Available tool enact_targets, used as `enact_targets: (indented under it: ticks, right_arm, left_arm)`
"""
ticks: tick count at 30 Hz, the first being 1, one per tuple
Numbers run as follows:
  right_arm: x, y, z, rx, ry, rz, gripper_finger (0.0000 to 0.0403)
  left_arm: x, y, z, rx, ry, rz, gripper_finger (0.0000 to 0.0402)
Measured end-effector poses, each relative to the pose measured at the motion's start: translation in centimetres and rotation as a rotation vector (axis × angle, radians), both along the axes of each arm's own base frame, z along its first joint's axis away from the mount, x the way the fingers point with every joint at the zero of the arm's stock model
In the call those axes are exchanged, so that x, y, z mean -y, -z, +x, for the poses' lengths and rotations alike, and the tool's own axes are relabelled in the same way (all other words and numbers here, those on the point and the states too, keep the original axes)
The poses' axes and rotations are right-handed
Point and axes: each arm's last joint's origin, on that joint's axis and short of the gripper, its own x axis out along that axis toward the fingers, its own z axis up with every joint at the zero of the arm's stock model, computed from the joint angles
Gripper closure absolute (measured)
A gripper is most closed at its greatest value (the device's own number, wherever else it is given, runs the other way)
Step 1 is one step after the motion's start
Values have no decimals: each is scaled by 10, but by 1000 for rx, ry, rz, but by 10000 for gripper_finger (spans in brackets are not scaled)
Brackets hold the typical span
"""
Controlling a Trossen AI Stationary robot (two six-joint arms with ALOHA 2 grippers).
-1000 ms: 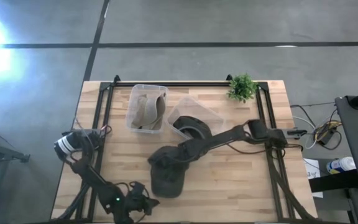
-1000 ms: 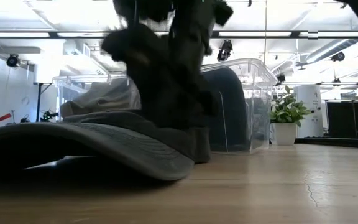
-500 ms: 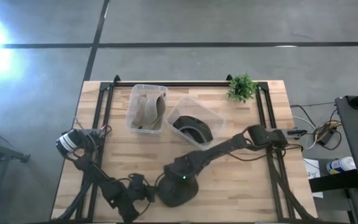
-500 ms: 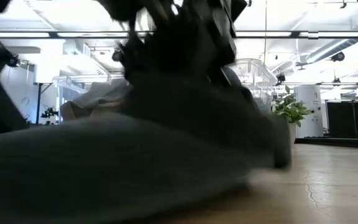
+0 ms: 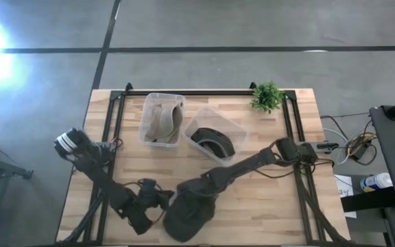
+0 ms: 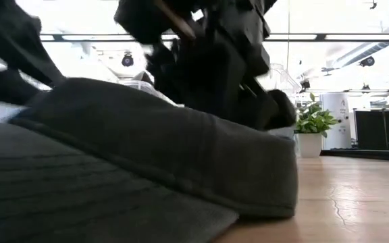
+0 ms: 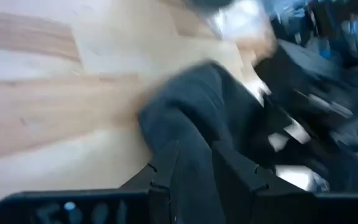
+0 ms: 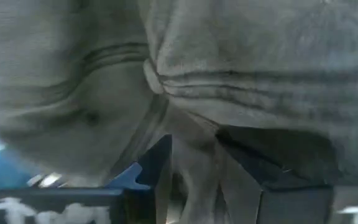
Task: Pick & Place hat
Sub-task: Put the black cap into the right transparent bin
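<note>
High view: on the wooden table [image 5: 266, 199] two clear bins sat side by side (touching), the left bin [image 5: 162, 118] holding a tan hat [image 5: 160, 123], the right bin [image 5: 214, 137] a dark cap [image 5: 212, 142]. The dark hat [image 5: 187, 216] lay at the near edge, pinched by the left gripper, with the right gripper [image 5: 196, 199] part open at a fold of it.

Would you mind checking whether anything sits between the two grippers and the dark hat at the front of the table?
Nothing visible does. The right gripper is part open at a fold of the dark hat, and the left gripper grips its edge at the table's front.
</note>
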Motion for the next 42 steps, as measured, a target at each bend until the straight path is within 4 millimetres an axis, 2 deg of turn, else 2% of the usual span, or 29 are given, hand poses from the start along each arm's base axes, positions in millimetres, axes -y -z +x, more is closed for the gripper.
enact_targets:
  ticks: [3,7,10,15,18,22,25,30,35,42]
  right_arm:
    - [0,7,-4,-20,41,-43,287]
    - [-1,3,-7,-3,62,-90,287]
    - [8,3,-6,-3,140,-119,287]
    - [12,9,-3,28,213,-98,296]
    - [10,12,-5,22,194,-75,306]
    - [10,13,-6,14,166,-53,315]
    - [10,13,-6,19,153,-58,320]
    - [9,12,-5,18,162,-50,323]
    - [9,12,-4,23,166,-29,319]
    - [6,13,-3,22,142,20,328]
  left_arm:
    - [5,-20,-4,-38,125,-89,317]
    - [30,-41,-7,-46,287,-335,317]
    - [46,-49,-10,-19,297,-408,317]
    - [60,-21,-19,-92,189,-485,314]
    - [73,-14,-13,-38,209,-557,305]
    - [79,-2,-5,-27,207,-575,284]
    - [85,-3,-3,-33,226,-605,265]
    - [82,8,-3,-90,218,-564,237]
    - [79,21,2,-98,178,-507,226]
    - [68,29,14,-7,74,-417,226]
